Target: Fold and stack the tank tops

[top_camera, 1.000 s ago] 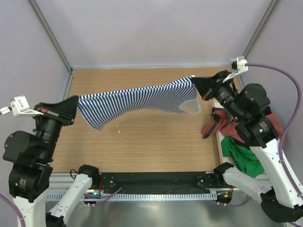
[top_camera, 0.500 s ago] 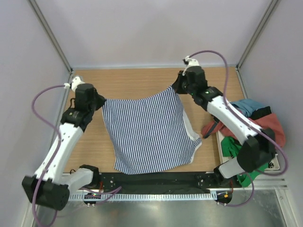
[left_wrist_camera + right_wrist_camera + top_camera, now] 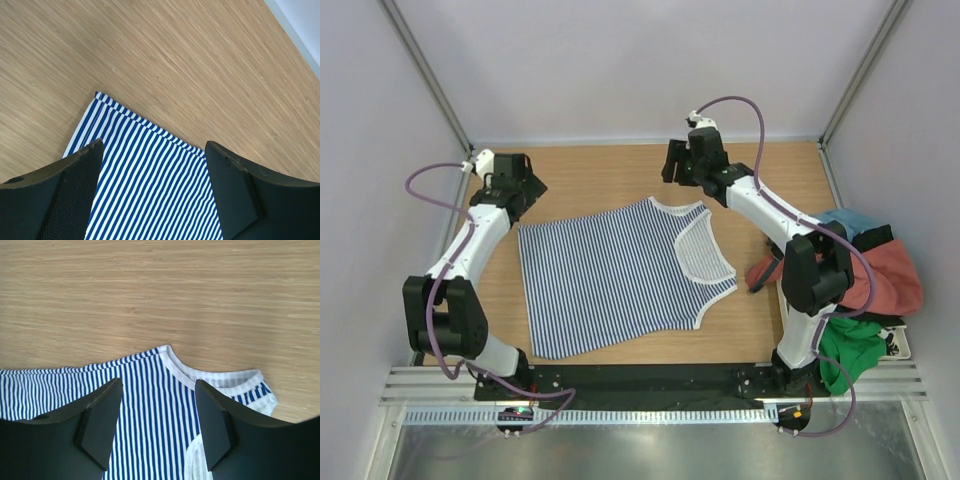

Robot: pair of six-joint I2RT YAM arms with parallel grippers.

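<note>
The navy-and-white striped tank top (image 3: pixel 615 278) lies spread flat on the wooden table (image 3: pixel 600 170), its white-trimmed neck and armholes to the right. My left gripper (image 3: pixel 528 186) hovers open over its far left hem corner. In the left wrist view the striped cloth (image 3: pixel 150 190) shows between the open gripper (image 3: pixel 153 145). My right gripper (image 3: pixel 672 170) hovers open over the far shoulder strap. The right wrist view shows the strap and white trim (image 3: pixel 172 365) under the open gripper (image 3: pixel 158 382). The rust-red tank top (image 3: pixel 880 280) lies bunched in the pile at the right.
Other clothes share that pile at the table's right edge: a green cloth (image 3: pixel 840 345) and a teal-blue one (image 3: pixel 845 220). Walls and metal posts enclose the table on three sides. Bare wood shows beyond the striped top and to its left.
Both grippers have opened and let go of the striped top. It has dropped from hanging stretched between them to lying flat. Both arms have reached toward the far side.
</note>
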